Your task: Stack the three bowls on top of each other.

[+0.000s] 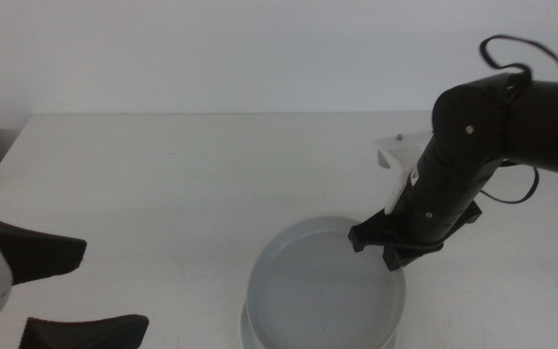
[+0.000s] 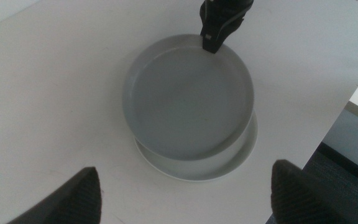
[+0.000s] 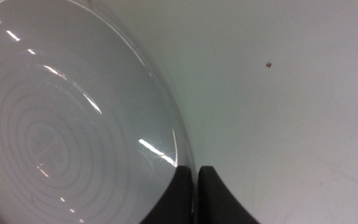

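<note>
The light grey bowl (image 1: pixel 323 286) sits over the white bowl (image 1: pixel 248 332) near the table's front edge, shifted a little off its centre. I cannot tell if it rests on the white bowl. My right gripper (image 1: pixel 387 247) is shut on the grey bowl's far right rim. The right wrist view shows the jaws (image 3: pixel 196 171) pinching the rim of the grey bowl (image 3: pixel 67 124). The left wrist view shows the grey bowl (image 2: pixel 188 96), the white bowl (image 2: pixel 229 167) under it and the right gripper (image 2: pixel 215 38). My left gripper (image 1: pixel 114 289) waits open at the front left. The mint green bowl is out of view.
The small white piece behind the right arm is part of that arm. The white table's edge (image 2: pixel 340 118) runs close to the bowls in the left wrist view.
</note>
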Controlling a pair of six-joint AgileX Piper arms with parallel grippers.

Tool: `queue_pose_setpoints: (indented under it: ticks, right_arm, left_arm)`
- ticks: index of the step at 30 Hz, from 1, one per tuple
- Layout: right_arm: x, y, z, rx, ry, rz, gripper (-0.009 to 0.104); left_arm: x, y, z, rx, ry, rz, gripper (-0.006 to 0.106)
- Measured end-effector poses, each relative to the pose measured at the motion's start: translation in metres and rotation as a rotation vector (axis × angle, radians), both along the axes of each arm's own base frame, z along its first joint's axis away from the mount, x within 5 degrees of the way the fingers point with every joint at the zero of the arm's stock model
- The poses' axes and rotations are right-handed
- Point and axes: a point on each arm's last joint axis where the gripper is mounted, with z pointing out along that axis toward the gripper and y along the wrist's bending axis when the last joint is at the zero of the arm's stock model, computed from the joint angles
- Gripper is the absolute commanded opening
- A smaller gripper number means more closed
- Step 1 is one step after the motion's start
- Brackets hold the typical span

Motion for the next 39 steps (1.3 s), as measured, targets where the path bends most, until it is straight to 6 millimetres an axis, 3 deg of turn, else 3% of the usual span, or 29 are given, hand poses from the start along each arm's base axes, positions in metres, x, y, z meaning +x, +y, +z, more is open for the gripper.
queue_pose_setpoints:
  ticks: [19, 23, 31, 39]
  right_arm:
    - [0.000, 0.004, -0.019, -0.039, 0.087, 0.010, 0.001]
    - [-0.001, 0.005, -0.019, -0.036, 0.097, 0.019, 0.012]
    - [-0.002, 0.005, -0.016, -0.044, 0.122, 0.025, 0.049]
    - [0.011, 0.013, 0.023, -0.023, 0.073, 0.087, 0.053]
  left_arm:
    - [0.000, 0.000, 0.000, 0.000, 0.000, 0.000, 0.105]
    - [0.000, 0.000, 0.000, 0.000, 0.000, 0.000, 0.105]
    - [0.000, 0.000, 0.000, 0.000, 0.000, 0.000, 0.105]
    - [0.000, 0.000, 0.000, -0.003, -0.003, 0.001, 0.105]
